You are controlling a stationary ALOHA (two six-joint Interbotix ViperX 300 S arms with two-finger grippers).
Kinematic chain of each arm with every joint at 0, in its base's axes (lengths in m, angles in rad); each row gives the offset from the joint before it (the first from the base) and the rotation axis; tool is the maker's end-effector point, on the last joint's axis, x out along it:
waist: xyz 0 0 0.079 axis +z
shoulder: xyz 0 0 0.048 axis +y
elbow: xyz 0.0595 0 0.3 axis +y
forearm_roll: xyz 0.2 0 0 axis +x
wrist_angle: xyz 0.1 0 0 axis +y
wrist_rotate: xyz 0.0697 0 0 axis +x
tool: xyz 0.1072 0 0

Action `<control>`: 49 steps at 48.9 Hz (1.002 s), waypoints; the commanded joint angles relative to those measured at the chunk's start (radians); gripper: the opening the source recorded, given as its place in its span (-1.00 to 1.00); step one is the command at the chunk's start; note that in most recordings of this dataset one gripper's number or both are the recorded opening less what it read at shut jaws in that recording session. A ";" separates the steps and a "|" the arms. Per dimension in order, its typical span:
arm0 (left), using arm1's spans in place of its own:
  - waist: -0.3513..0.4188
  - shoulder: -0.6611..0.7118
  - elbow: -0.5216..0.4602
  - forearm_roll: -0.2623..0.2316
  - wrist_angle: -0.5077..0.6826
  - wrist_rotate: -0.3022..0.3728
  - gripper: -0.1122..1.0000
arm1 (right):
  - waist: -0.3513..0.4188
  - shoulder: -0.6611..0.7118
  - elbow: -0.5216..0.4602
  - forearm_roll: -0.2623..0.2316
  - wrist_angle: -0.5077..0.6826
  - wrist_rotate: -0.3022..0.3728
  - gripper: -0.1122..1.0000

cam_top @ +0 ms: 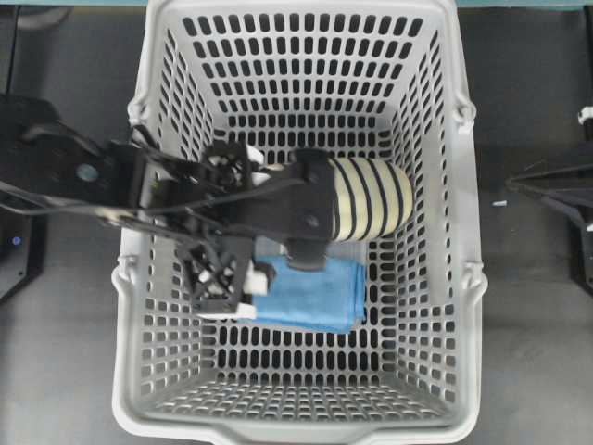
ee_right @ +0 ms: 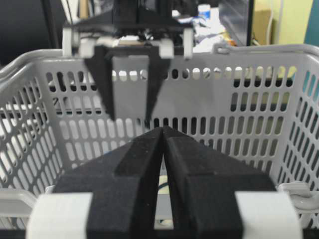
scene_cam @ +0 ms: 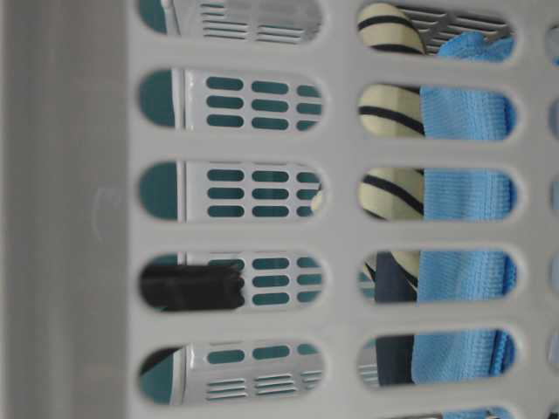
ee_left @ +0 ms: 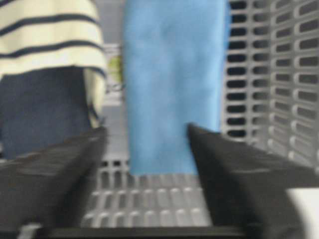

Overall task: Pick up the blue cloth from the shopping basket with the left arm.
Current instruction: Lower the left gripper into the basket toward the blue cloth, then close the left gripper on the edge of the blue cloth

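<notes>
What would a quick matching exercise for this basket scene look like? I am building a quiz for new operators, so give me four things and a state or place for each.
Things:
1. blue cloth
2. striped garment
3. left gripper
4. right gripper

States or places:
A. fingers pressed together, outside the shopping basket
B. lying flat on the basket floor, nearest the front wall
C. open inside the basket, fingers spread either side of the cloth's edge
D. bunched in the middle of the basket, cream with dark stripes

Pairs: 1-B, 2-D, 3-C, 4-A
</notes>
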 commanded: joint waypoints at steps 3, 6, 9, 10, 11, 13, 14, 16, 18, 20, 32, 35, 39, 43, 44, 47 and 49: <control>-0.017 0.037 -0.040 0.003 -0.012 -0.003 0.67 | 0.000 0.005 -0.021 0.003 -0.009 0.000 -0.81; -0.021 0.063 -0.051 0.003 -0.021 -0.006 0.82 | 0.000 0.005 -0.021 0.003 -0.008 0.000 -0.81; -0.031 0.091 -0.061 0.003 -0.041 -0.011 0.81 | 0.000 0.003 -0.021 0.003 -0.005 0.000 -0.81; -0.032 0.101 -0.063 0.003 -0.051 -0.012 0.80 | 0.000 0.003 -0.021 0.003 -0.005 0.000 -0.81; -0.032 0.109 -0.063 0.003 -0.058 -0.015 0.79 | 0.000 0.003 -0.020 0.003 -0.005 0.000 -0.81; -0.032 0.124 -0.057 0.003 -0.074 -0.023 0.78 | 0.000 0.002 -0.020 0.003 -0.003 0.000 -0.81; -0.032 0.132 -0.052 0.003 -0.080 -0.026 0.78 | 0.000 0.003 -0.020 0.003 -0.005 0.000 -0.81; -0.032 0.144 -0.043 0.003 -0.092 -0.032 0.78 | 0.000 0.002 -0.020 0.003 -0.003 0.000 -0.81; -0.034 0.155 -0.035 0.003 -0.101 -0.038 0.78 | 0.000 0.002 -0.020 0.003 -0.003 0.000 -0.81; -0.032 0.166 -0.028 0.003 -0.115 -0.046 0.78 | 0.002 0.002 -0.020 0.003 -0.003 0.000 -0.81; -0.032 0.198 0.043 0.003 -0.186 -0.075 0.77 | -0.011 0.002 -0.017 0.003 0.005 0.000 -0.81; -0.034 0.201 0.063 0.003 -0.192 -0.081 0.77 | -0.012 0.000 -0.018 0.003 0.005 0.000 -0.81; -0.034 0.201 0.081 0.003 -0.190 -0.094 0.77 | -0.012 0.000 -0.017 0.003 0.005 0.000 -0.81; -0.032 0.198 0.086 0.003 -0.190 -0.094 0.74 | -0.014 0.002 -0.017 0.003 0.008 0.000 -0.81; -0.034 0.198 0.086 0.003 -0.190 -0.092 0.73 | -0.014 0.002 -0.015 0.003 0.008 0.000 -0.81; -0.034 0.198 0.086 0.003 -0.190 -0.091 0.65 | -0.017 0.000 -0.017 0.003 0.008 0.000 -0.81; -0.034 0.198 0.087 0.003 -0.190 -0.091 0.55 | -0.017 0.000 -0.017 0.003 0.008 0.000 -0.81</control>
